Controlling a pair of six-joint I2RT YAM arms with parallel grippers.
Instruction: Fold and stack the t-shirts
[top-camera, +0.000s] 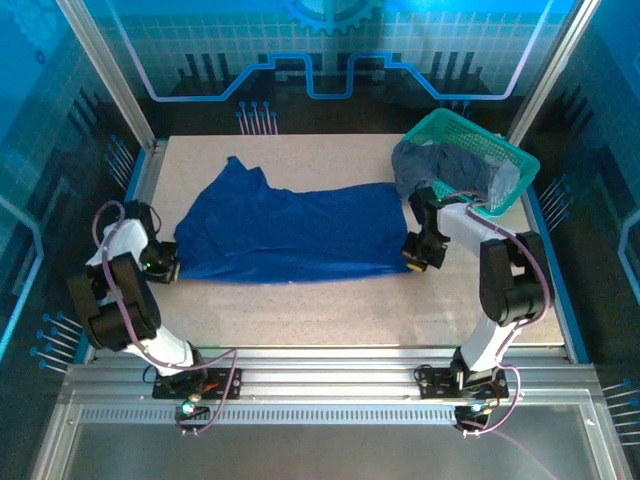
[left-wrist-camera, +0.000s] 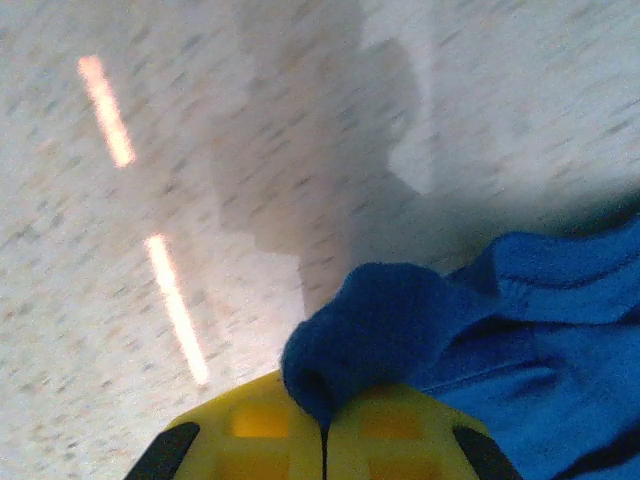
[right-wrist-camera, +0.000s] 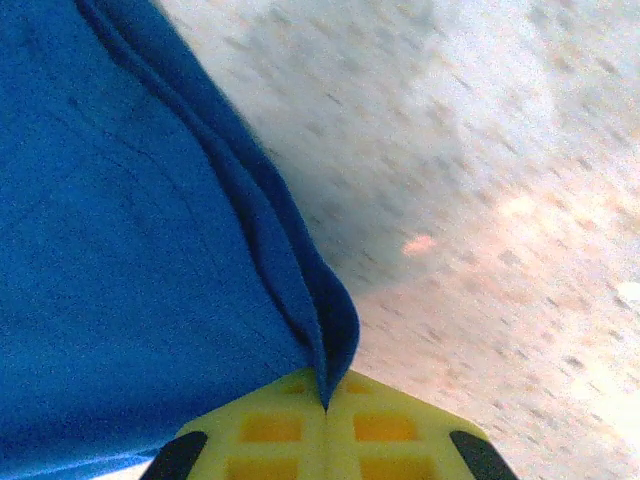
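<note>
Speckled pale table (top-camera: 350, 310) lies under me, fenced by a metal frame (top-camera: 100, 70) and blue-lit glass walls (top-camera: 400, 40). Spread across its middle is the royal blue t-shirt (top-camera: 290, 235), its near edge held up off the table between my grippers and the rest trailing on it. My left gripper (top-camera: 168, 265) is pressed together on the shirt's near left corner; in my left wrist view a bunched lump of blue cloth pokes out from between the yellow pads (left-wrist-camera: 250, 430). My right gripper (top-camera: 415, 258) is clamped on the near right corner, a folded hem pinched in the seam. Beyond my right arm, at the table's far right corner, stands a teal mesh basket (top-camera: 515, 160) with duller grey-blue t-shirts (top-camera: 440, 165) heaped inside and spilling over its left rim, close beside the blue shirt's far right edge.
</note>
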